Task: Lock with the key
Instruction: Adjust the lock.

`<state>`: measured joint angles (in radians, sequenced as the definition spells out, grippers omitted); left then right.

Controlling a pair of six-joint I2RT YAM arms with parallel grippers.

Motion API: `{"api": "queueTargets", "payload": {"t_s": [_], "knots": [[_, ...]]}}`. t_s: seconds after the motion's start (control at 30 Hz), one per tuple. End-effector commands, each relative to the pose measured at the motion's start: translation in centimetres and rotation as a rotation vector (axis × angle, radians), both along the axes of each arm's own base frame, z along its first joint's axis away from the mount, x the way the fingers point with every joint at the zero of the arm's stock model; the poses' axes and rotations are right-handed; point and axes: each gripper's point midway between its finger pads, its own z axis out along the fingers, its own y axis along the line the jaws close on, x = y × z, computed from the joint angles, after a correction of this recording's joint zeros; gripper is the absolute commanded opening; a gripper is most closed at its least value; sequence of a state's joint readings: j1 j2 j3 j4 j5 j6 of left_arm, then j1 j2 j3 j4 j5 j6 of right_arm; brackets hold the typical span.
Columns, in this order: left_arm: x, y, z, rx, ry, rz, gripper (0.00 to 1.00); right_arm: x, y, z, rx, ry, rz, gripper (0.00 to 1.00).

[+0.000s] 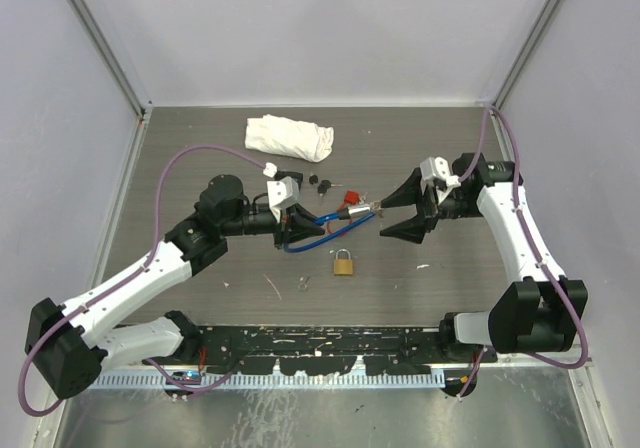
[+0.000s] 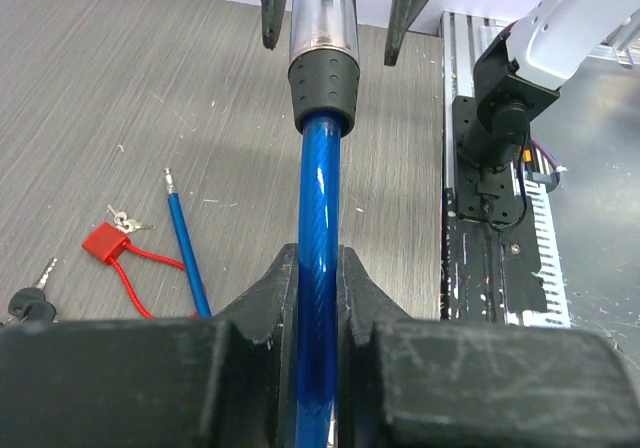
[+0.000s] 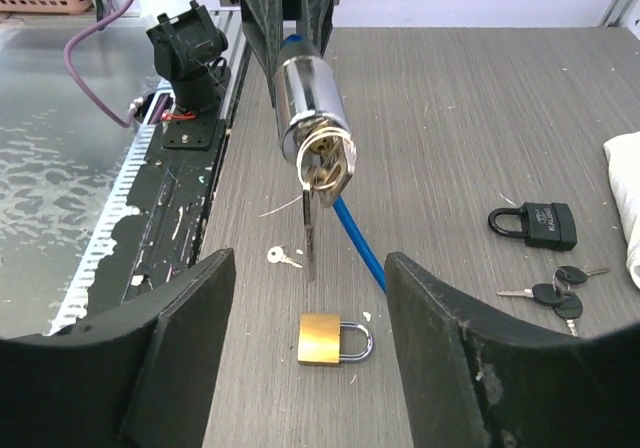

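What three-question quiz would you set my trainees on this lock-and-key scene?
1. True or false: the left gripper is shut on the blue cable lock.
2. In the right wrist view, what lies on the table just below the keys hanging from the lock's cylinder? A. a brass padlock B. a screwdriver C. a cup
3. Fill in: the right gripper is ____ and holds nothing.

Key: 1 true; 2 A; 3 open.
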<state>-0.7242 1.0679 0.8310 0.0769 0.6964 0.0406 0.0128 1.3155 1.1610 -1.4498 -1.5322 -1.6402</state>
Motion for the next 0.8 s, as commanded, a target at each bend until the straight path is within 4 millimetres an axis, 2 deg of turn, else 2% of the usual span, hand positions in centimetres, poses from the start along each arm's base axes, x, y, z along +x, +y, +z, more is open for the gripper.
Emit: {"api": "queueTargets", "payload": {"t_s": [0.0, 0.07, 0.27, 0.4, 0.67, 0.77], "knots": [[0.0, -0.4, 2.7, -0.075, -0.060, -0.025, 0.00, 0.1, 0.6, 3.0, 0.085, -0.021, 0.011, 0.62], [0.1, -0.5, 2.6, -0.072, -0.062, -0.022, 0.00, -0.1, 0.7, 3.2, 0.084, -0.023, 0.018, 0.53], [0.7, -0.3, 2.6, -0.064, -0.074, 0.012, 0.00, -0.6, 0.8, 2.9, 0.069, 0.033, 0.025, 0.15], [1.7, 0.1, 2.1, -0.020, -0.074, 0.066, 0.00, -0.9, 0.8, 3.3, 0.069, 0.186, 0.025, 0.02], [3.2, 0.7, -0.1, 0.076, -0.083, 0.132, 0.00, -1.4, 0.7, 3.8, 0.074, 0.431, 0.024, 0.02], [3.1, 0.5, -0.2, 0.074, -0.080, 0.121, 0.00, -1.0, 0.7, 3.4, 0.072, 0.521, 0.019, 0.10]]}}
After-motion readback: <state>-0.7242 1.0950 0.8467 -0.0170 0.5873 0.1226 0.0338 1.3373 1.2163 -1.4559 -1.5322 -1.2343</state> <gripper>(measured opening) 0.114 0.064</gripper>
